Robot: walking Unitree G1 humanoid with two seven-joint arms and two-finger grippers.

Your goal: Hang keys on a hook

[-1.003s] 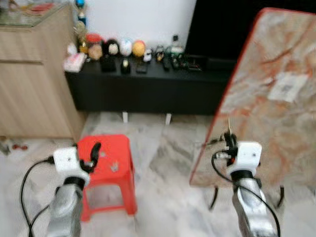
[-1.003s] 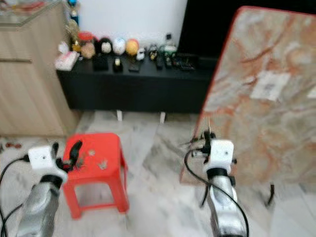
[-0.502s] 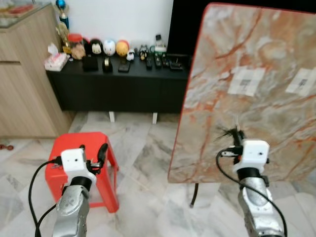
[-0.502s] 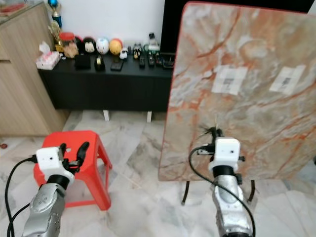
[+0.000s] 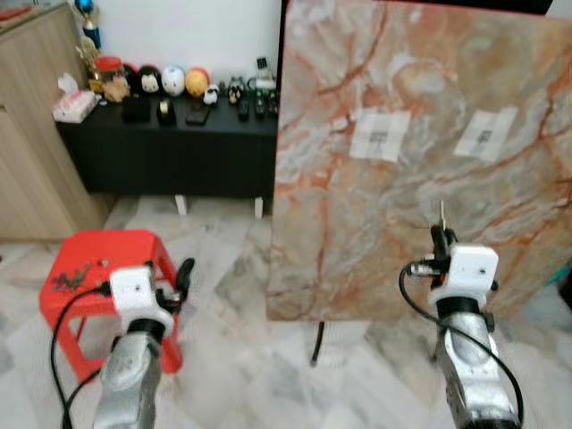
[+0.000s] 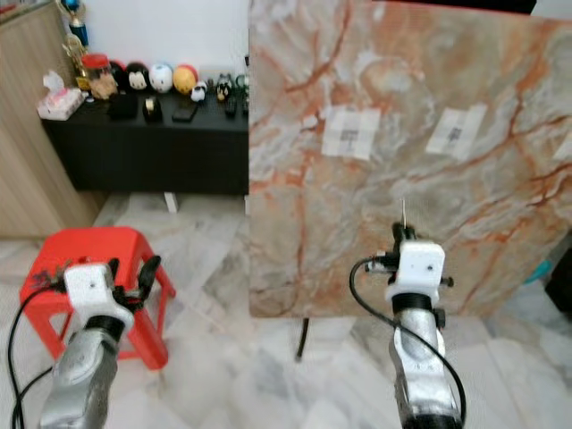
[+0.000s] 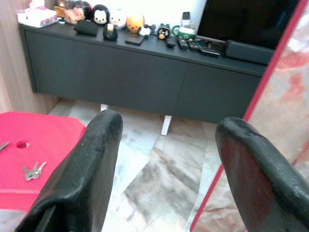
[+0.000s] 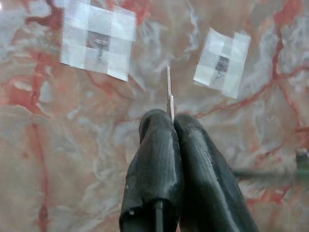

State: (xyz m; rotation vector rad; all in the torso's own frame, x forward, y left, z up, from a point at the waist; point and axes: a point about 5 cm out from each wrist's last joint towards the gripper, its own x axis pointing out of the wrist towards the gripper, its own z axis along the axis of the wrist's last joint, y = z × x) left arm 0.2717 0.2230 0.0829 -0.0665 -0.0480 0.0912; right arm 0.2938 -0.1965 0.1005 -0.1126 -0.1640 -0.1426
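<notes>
My right gripper (image 5: pixel 437 239) is shut on a thin metal key (image 8: pixel 169 91) whose blade sticks up past the fingertips. It is held in front of an upright marble-patterned board (image 5: pixel 349 214). Two small hooks are taped to that board under white patches, one (image 8: pixel 98 42) to one side of the key and the other (image 8: pixel 222 63) beside it; the key touches neither. My left gripper (image 5: pixel 180 275) is open and holds nothing, low beside a red stool (image 5: pixel 85 255). A second bunch of keys (image 7: pixel 32 170) lies on the stool's seat.
A black low cabinet (image 5: pixel 179 143) with figurines and remote controls stands against the back wall. A wooden cupboard (image 5: pixel 31 134) is at the far left. The board rests on thin dark legs (image 5: pixel 317 344) over a marble floor.
The camera has swung to the right, so the board now takes up most of the picture and the stool and cabinet sit further left. Both grippers keep their states.
</notes>
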